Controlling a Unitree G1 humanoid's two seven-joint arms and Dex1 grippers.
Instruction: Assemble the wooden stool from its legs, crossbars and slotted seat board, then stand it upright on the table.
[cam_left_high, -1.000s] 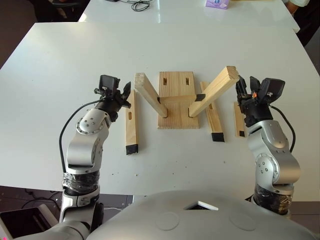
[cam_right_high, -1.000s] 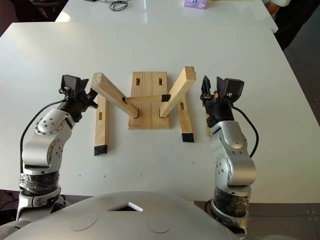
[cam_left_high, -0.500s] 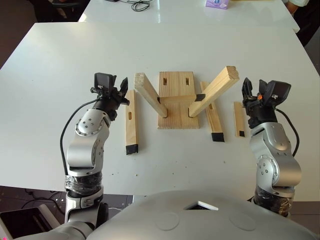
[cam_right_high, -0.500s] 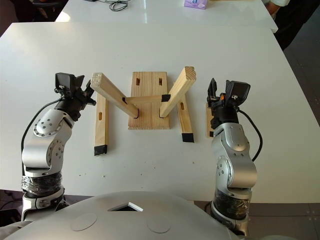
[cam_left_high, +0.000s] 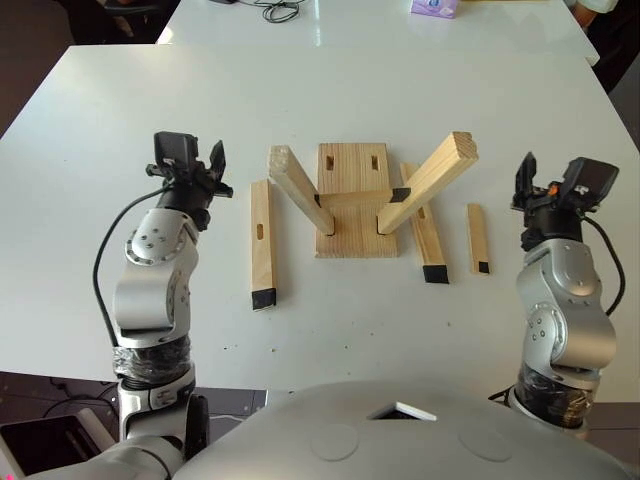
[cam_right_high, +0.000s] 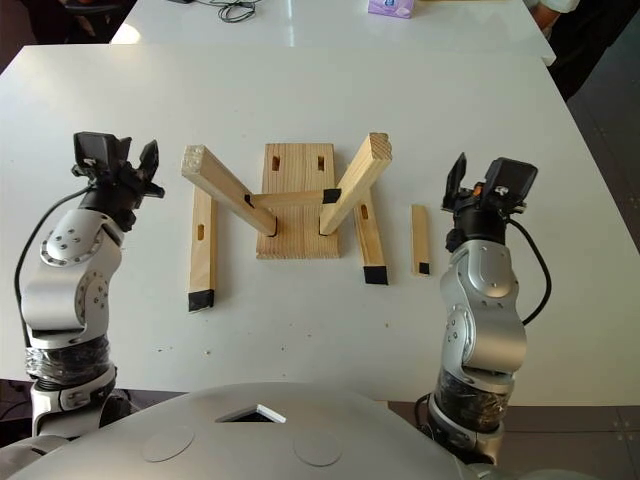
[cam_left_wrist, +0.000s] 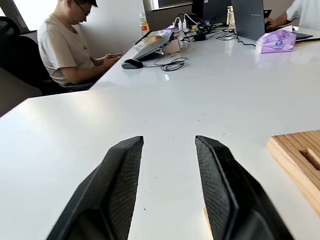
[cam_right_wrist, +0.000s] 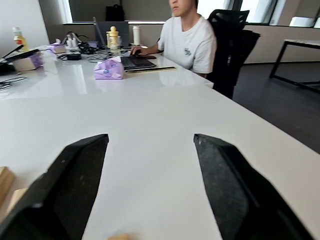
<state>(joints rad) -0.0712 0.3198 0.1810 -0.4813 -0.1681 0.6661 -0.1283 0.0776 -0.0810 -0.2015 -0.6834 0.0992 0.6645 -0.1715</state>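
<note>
We see the seat board (cam_left_high: 352, 165) flat on the bench (cam_left_high: 400, 90), two legs (cam_left_high: 430, 180) slanting up from it, our left jaws released, empty, left of a loose leg (cam_left_high: 262, 243), our right jaws released, empty, right of a short crossbar (cam_left_high: 478, 238), touching neither

Pretty sure this is an open-plan office. There's a big white bench (cam_left_high: 330, 90) with a second bench (cam_left_wrist: 240, 55) right behind it. The back one has the usual desk clutter: an open laptop (cam_left_wrist: 156, 44), a mouse (cam_left_wrist: 131, 63), a tangle of cables (cam_left_wrist: 172, 64), a purple tissue pack (cam_left_wrist: 276, 41) and a bottle (cam_left_wrist: 144, 24). There's also a black high-backed office chair (cam_right_wrist: 235, 45), a dark-framed desk (cam_right_wrist: 300, 47) beyond it, and windows (cam_right_wrist: 250, 5) along the back wall.
</note>
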